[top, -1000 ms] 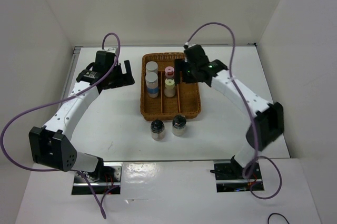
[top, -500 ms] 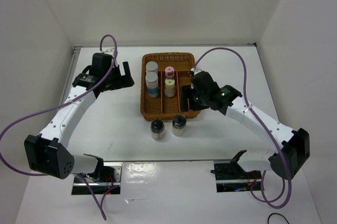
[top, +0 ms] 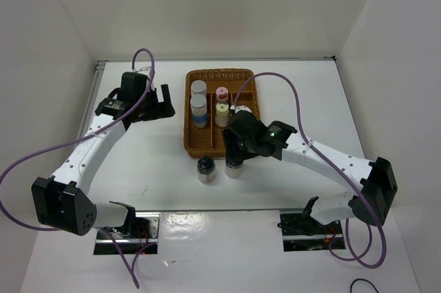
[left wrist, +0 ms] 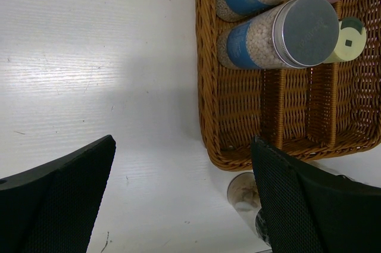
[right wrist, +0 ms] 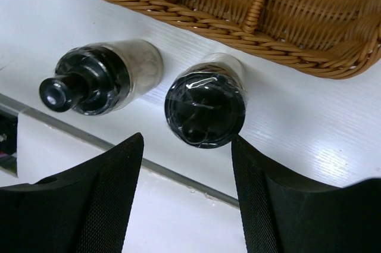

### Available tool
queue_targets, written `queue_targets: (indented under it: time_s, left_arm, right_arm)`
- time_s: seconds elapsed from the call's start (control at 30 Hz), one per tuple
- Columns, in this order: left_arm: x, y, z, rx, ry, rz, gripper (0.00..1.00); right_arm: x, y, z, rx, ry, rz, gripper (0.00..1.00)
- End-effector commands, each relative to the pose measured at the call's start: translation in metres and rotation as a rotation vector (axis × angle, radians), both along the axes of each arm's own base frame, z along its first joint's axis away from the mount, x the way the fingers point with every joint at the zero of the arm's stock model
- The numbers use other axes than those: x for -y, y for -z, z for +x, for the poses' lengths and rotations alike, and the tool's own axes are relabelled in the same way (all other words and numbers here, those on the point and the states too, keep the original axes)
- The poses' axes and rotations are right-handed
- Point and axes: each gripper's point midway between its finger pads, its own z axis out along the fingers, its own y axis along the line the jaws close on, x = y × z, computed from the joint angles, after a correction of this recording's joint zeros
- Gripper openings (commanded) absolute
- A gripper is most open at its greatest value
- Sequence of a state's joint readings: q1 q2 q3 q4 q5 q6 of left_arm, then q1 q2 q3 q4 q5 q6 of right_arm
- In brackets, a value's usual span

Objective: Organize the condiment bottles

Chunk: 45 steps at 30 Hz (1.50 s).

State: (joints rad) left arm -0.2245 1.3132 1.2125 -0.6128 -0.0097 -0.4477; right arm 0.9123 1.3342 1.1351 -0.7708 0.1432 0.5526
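Two white bottles with silver tops (top: 198,88) (top: 199,110) stand in the left lane of the wicker tray (top: 251,143). The pink-capped bottle (top: 222,92) and the yellow-capped bottle (top: 222,109) stand in the middle lane. Two clear black-capped bottles (top: 206,169) (top: 234,167) stand on the table in front of the tray. My right gripper (top: 233,152) is open just above the right one (right wrist: 205,107), which sits near its jaws' far end; the other (right wrist: 95,83) is to its left. My left gripper (top: 167,100) is open and empty, left of the tray.
The tray's right lane (top: 248,117) holds nothing. The left wrist view shows the tray's front left corner (left wrist: 214,140) and one clear bottle (left wrist: 244,196) beyond it. White walls enclose the table on three sides.
My right arm has swung from above the tray's back right to its front edge and now hangs over the right black-capped bottle. The left arm has hardly moved.
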Motion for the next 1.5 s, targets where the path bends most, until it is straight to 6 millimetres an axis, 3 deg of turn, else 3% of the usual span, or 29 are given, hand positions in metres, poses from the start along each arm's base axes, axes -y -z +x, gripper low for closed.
queue_targets:
  time_s: [0.0,0.7,0.93,1.2,1.47]
  left_arm:
    - [-0.002,-0.013,-0.002,0.048,0.009,-0.001,1.0]
    - [-0.005,-0.003,-0.002,0.025,0.015,0.024,1.0]
    - [-0.005,0.001,-0.001,0.018,0.022,0.033,1.0]
    - [-0.005,0.001,-0.001,0.018,0.022,0.033,1.0]
    - [-0.005,0.003,-0.001,0.018,0.022,0.033,1.0]
  right_arm:
    - [0.002,-0.009,0.008,0.036,0.051,-0.009,0.66]
    - [-0.008,0.014,0.02,0.019,0.061,-0.058,0.47]
    - [-0.008,0.02,0.02,0.009,0.06,-0.073,0.34]
    - [-0.01,0.022,0.022,0.008,0.061,-0.103,0.09]
    - [-0.003,0.01,0.013,-0.002,0.043,-0.126,0.0]
